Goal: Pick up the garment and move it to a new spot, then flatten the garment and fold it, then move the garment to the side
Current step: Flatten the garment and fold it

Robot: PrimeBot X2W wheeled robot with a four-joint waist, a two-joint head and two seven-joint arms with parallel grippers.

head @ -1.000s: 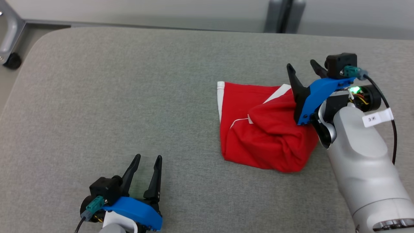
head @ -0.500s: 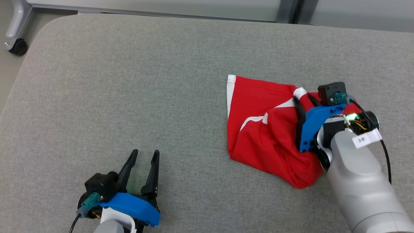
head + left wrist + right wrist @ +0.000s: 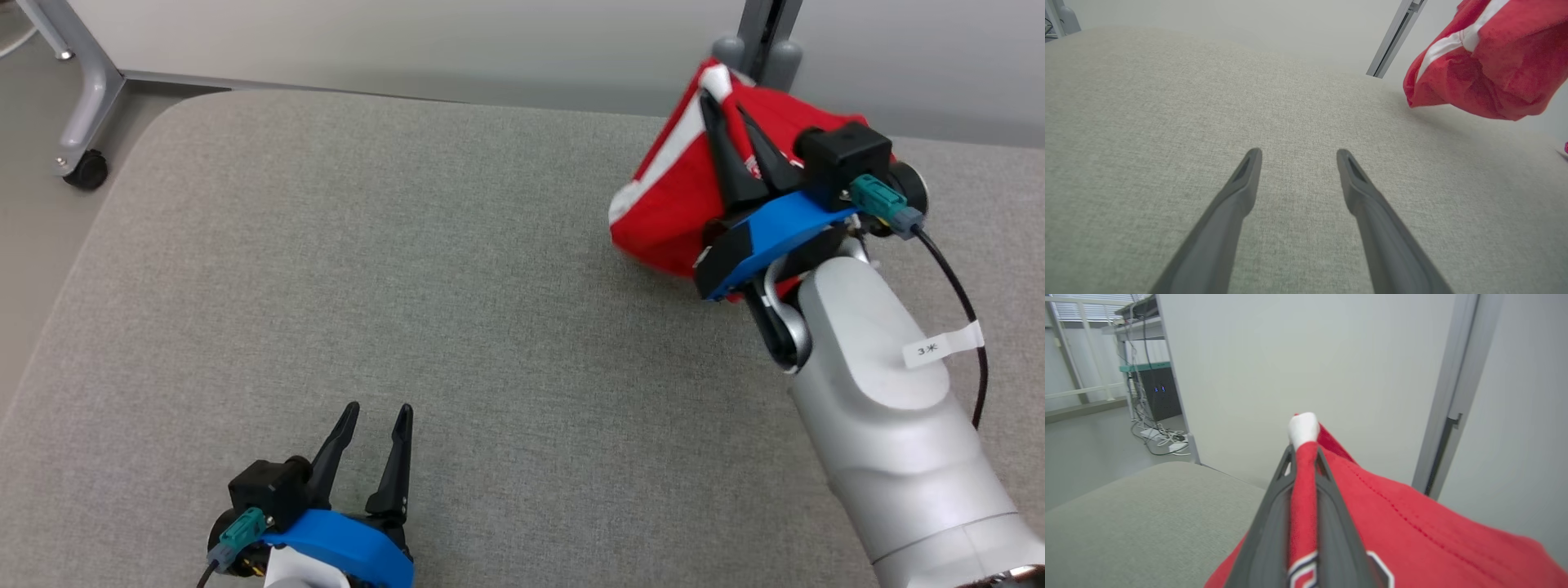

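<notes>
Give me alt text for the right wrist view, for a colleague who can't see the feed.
The right gripper, two dark fingers, is shut on a fold of the red fabric garment, its white-trimmed tip poking past the fingertips. A grey padded table lies lower left, a pale wall behind.

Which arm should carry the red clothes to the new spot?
Right. The right gripper is shut on the red garment, holding it off the grey padded table; the left gripper sits open and empty, far from it.

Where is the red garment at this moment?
In the head view the red garment hangs bunched at the upper right, pinched in the right tool over the far right part of the grey padded surface, near a grey post.
</notes>
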